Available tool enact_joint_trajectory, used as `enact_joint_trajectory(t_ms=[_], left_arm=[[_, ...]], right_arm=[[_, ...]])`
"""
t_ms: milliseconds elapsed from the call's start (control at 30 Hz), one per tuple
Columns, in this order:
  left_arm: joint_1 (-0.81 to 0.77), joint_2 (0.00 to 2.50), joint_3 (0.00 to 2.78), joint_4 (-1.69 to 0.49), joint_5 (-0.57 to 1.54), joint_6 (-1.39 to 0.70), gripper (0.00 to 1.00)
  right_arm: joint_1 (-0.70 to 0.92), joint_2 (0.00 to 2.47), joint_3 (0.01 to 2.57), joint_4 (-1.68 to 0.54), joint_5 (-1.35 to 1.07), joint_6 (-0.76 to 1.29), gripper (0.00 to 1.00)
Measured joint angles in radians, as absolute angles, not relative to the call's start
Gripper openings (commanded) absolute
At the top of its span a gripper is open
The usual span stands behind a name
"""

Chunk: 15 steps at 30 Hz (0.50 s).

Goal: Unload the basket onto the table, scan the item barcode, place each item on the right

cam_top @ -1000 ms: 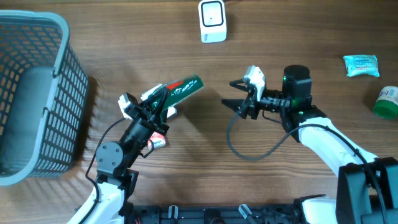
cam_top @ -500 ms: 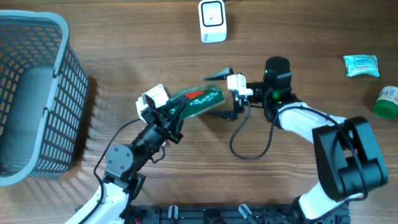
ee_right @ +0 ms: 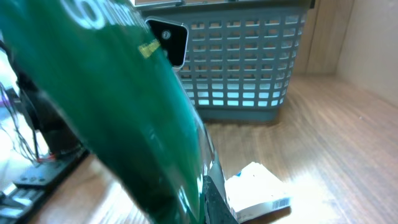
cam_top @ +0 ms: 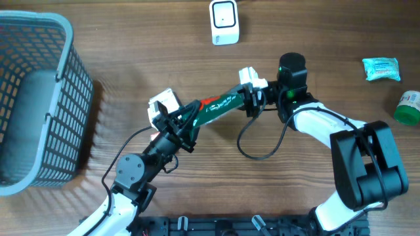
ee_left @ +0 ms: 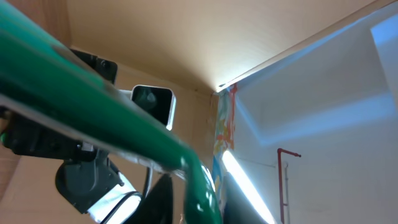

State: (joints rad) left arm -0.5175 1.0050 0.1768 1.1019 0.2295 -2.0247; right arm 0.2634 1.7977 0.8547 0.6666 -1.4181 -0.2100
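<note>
A long green packet (cam_top: 220, 105) hangs in the air over the table's middle, stretched between both grippers. My left gripper (cam_top: 186, 122) pinches its lower left end; in the left wrist view the green packet (ee_left: 74, 99) runs down between the dark fingers of the left gripper (ee_left: 199, 200). My right gripper (cam_top: 249, 100) is shut on its upper right end, and in the right wrist view the green packet (ee_right: 112, 93) fills the space at the right gripper (ee_right: 194, 200). The white scanner (cam_top: 224, 21) stands at the table's far edge, apart from both. No barcode on the packet shows.
A grey basket (cam_top: 62, 39) stands at the left, also seen as the grey basket (ee_right: 249, 62) from the right wrist. A small white box with a barcode (ee_right: 258, 190) lies on the table. A teal pouch (cam_top: 380, 68) and green bottle (cam_top: 408, 107) sit far right. A black cable (cam_top: 262, 149) loops below.
Both arms came together over the middle. The right gripper, open half a second ago, has shut on the free end of the green packet that the left gripper carried there.
</note>
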Motion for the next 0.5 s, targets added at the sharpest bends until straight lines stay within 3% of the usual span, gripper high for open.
enact_joint_trajectory(t_ms=[100, 200, 300, 400, 500], left_arm=[[-0.517, 1.004, 0.184, 1.059, 0.220, -2.025, 1.00], [-0.517, 1.001, 0.192, 0.924, 0.214, -2.024, 1.00], [-0.517, 1.002, 0.198, 0.727, 0.214, -2.024, 1.00], [-0.515, 1.003, 0.198, 0.614, 0.214, -2.020, 1.00], [-0.503, 1.002, 0.200, 0.500, 0.206, -2.017, 1.00]], right_arm=[[0.241, 1.802, 0.854, 0.863, -1.437, 0.102, 0.04], [0.191, 1.809, 0.859, 1.292, -1.446, 0.573, 0.04], [0.155, 1.813, 0.860, 1.579, -1.445, 0.925, 0.04], [0.112, 1.808, 0.860, 1.546, -1.414, 1.256, 0.04], [0.084, 1.810, 0.860, 1.360, -1.386, 1.459, 0.04]])
